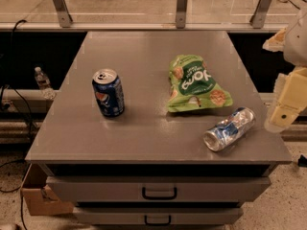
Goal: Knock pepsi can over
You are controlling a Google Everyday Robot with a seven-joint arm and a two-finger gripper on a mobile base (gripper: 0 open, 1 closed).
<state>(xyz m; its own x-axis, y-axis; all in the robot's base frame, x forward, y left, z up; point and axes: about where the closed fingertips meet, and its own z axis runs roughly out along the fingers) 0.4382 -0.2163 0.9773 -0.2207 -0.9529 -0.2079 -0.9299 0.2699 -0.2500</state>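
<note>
The pepsi can [108, 93] is dark blue with a round red-white-blue logo and a silver top. It stands upright on the left half of the grey table [144, 133]. My gripper [284, 107] hangs at the far right of the view, just past the table's right edge, far from the pepsi can. It holds nothing that I can see.
A green snack bag [194, 84] lies flat right of the table's centre. A paler silver-and-blue dented can [229, 128] lies on its side near the front right corner, close to my gripper. Drawers [159, 191] sit under the tabletop. A water bottle [42, 80] stands off the table's left side.
</note>
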